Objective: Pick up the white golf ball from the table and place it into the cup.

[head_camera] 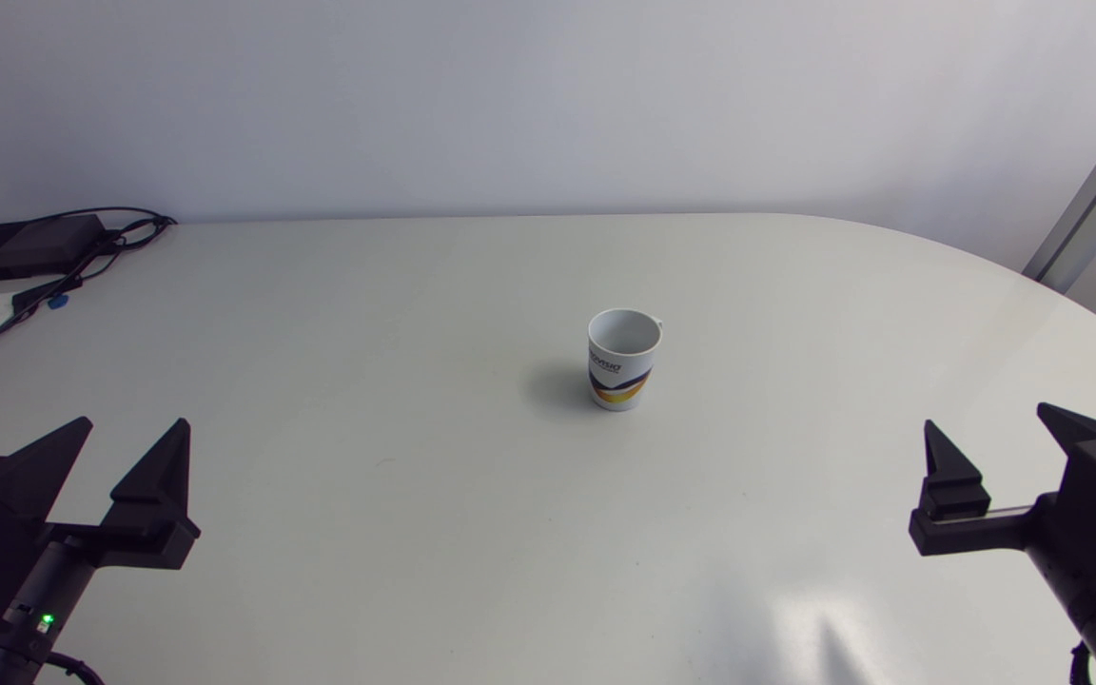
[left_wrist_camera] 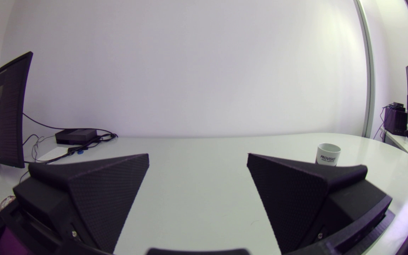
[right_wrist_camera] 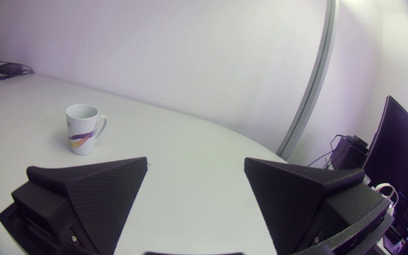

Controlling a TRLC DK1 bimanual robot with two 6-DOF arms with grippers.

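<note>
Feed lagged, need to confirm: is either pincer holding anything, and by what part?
Nothing held. The left pincer and right pincer both stand open and empty, away from the cup.

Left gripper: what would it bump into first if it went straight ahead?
Probably nothing. The way looks free: the left gripper points across plain table, and the cup stands off to the side.

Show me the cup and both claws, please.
cup point(head_camera: 620, 373), head view, on its printed side.
left claw point(head_camera: 134, 423), head view, midway between its fingertips.
right claw point(head_camera: 986, 416), head view, midway between its fingertips.
</note>
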